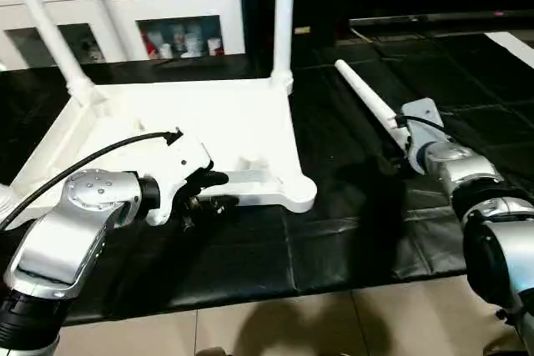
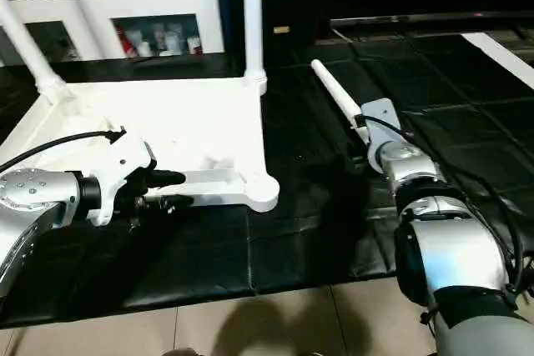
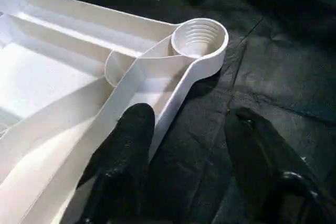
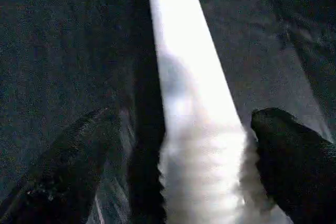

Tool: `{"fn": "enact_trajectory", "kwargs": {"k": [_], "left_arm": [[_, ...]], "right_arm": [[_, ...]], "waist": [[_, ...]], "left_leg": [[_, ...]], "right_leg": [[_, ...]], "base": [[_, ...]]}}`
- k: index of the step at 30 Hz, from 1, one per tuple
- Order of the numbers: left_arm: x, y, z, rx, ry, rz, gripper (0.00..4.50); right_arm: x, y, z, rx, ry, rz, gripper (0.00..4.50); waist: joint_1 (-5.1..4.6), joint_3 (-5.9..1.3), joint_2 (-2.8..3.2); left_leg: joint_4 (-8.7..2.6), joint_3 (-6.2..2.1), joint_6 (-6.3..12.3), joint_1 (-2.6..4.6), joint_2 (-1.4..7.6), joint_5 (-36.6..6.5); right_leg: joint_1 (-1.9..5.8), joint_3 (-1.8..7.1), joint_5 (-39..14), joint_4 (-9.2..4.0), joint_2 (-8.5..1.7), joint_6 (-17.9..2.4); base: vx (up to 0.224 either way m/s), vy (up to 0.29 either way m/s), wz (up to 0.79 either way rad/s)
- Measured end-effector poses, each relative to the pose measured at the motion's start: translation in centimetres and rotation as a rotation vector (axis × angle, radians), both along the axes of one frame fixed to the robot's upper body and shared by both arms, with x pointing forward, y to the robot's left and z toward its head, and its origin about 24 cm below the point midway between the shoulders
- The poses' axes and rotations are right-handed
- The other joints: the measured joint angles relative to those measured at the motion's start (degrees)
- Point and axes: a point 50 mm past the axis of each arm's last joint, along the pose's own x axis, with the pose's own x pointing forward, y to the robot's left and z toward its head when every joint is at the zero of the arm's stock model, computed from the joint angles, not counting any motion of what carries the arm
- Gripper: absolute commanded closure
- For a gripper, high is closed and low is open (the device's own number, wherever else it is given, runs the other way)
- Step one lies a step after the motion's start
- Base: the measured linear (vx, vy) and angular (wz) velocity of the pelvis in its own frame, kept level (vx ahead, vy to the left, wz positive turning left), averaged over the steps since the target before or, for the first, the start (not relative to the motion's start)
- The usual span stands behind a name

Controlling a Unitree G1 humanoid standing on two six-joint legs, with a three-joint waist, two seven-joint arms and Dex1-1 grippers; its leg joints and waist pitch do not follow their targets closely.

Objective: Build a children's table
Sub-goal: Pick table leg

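With the top (image 1: 209, 122) upside down on the mat (image 1: 350, 231), we should close the wide-open right fingers (image 4: 294, 145) squarely on the leg (image 1: 367, 102) beside it, left fingers (image 3: 126, 145) part-open astride its rim.

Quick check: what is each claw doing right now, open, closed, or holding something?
Left claw: open, fingers either side of the tabletop's near rim, not clamped on it.
Right claw: wide open, fingers either side of the loose leg lying on the mat, not gripping it.
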Motion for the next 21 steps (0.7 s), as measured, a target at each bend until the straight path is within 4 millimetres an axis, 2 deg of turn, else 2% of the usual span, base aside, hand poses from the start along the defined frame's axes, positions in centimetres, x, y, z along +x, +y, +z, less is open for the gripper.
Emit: {"fn": "enact_trajectory", "kwargs": {"k": [1,3,5,6,7,8,10,17,21], "left_arm": [[0.0,0.0,0.0,0.001,0.0,0.0,1.66],[-0.02,-0.06,-0.05,0.002,0.003,-0.003,1.49],[0.0,-0.19,-0.06,0.003,0.003,-0.009,1.3],[0.07,-0.24,0.08,0.003,-0.002,-0.011,1.14],[0.16,-0.29,0.24,0.003,-0.008,-0.012,1.14],[0.27,-0.33,0.44,0.003,-0.016,-0.013,0.95],[0.35,-0.35,0.55,0.003,-0.024,-0.01,0.89],[0.36,-0.38,0.54,-0.004,-0.023,-0.01,0.33],[0.27,-0.47,0.4,-0.006,-0.006,-0.019,0.03]], "right_arm": [[-0.2,-0.07,-0.32,0.009,0.018,-0.003,0.0],[-0.57,-0.18,-0.89,0.029,0.051,-0.012,0.28],[-0.66,-0.21,-0.96,0.067,0.064,-0.025,0.38],[-0.72,-0.27,-0.97,0.079,0.07,-0.026,0.62],[-0.77,-0.35,-0.97,0.095,0.075,-0.029,0.62],[-0.82,-0.42,-0.98,0.106,0.082,-0.028,0.77],[-0.84,-0.38,-1.0,0.117,0.084,-0.025,0.81],[-0.83,-0.31,-1.02,0.119,0.084,-0.015,1.5],[-0.82,-0.27,-1.03,0.119,0.083,-0.015,1.62]], "waist": [[0.01,0.0,0.01],[0.01,0.04,0.08],[0.05,0.03,0.12],[0.1,0.04,0.12],[0.1,0.03,0.12],[0.12,0.03,0.13],[0.12,0.02,0.13],[0.16,0.02,0.13],[0.17,0.02,0.14]], "left_leg": [[0.0,0.0,0.0,0.0,0.0,0.0],[0.03,0.0,0.0,-0.02,0.0,0.0],[0.04,0.0,0.0,0.0,0.0,0.0],[0.05,-0.01,0.0,0.0,0.01,0.0],[0.06,-0.01,0.0,0.0,0.01,0.0],[0.07,-0.02,0.0,0.01,0.01,0.0],[0.09,-0.02,0.0,0.0,0.01,0.0],[0.12,-0.02,0.0,-0.01,0.01,0.0],[0.13,-0.02,0.0,-0.01,0.01,0.0]], "right_leg": [[0.0,0.0,0.0,0.0,0.0,0.0],[-0.01,0.0,0.0,0.0,0.0,0.0],[0.01,0.0,0.0,0.02,0.0,0.0],[0.01,-0.01,0.0,0.03,0.0,0.0],[0.01,-0.01,0.0,0.04,0.0,0.0],[0.03,-0.01,0.0,0.04,0.0,0.0],[0.03,0.0,0.0,0.04,0.0,0.0],[0.02,-0.01,0.0,0.06,0.0,0.0],[0.02,0.0,0.0,0.07,0.0,0.0]], "base": [[0.0,0.0,0.0],[0.0,0.0,0.0],[0.0,0.0,0.0],[0.0,0.0,0.0],[0.0,0.0,0.0],[0.0,0.0,0.0],[0.0,0.0,0.0],[0.0,0.0,0.0],[0.0,0.0,0.0]]}}
